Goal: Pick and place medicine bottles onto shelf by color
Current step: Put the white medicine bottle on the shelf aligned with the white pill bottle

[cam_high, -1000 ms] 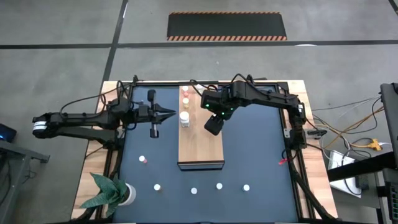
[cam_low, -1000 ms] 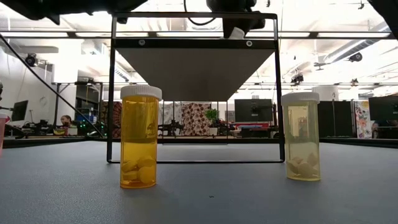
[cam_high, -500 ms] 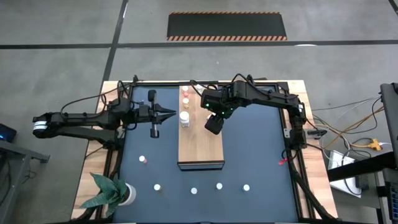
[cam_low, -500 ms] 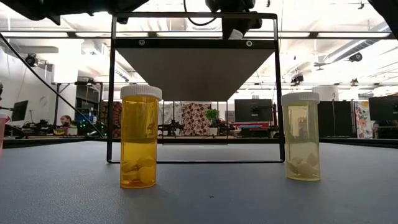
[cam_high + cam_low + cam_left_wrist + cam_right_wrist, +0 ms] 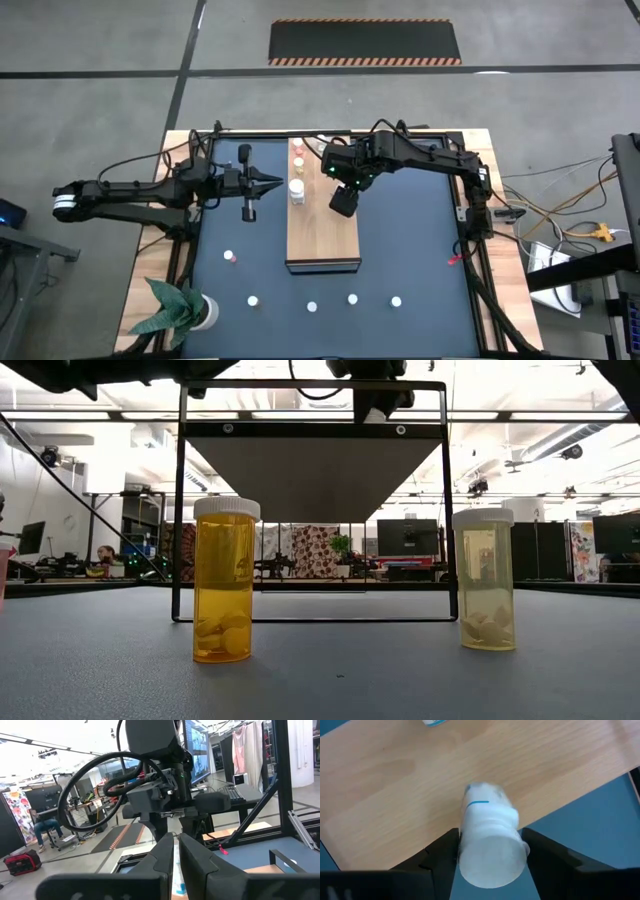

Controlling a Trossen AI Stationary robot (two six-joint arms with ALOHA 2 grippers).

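Right gripper (image 5: 342, 203) part open around a white bottle (image 5: 490, 842), over the shelf (image 5: 322, 235) edge. Left gripper (image 5: 272, 181) beside the shelf, fingers nearly together on nothing. More bottles stand at the shelf's far end (image 5: 297, 188); five loose ones (image 5: 352, 298) on the dark mat (image 5: 420, 250). Potted plant (image 5: 178, 310) at the corner.

I count five small white-capped medicine bottles (image 5: 311, 306) loose on the dark mat, four bottles on the light-brown wooden shelf (image 5: 322, 235), two dark arms.
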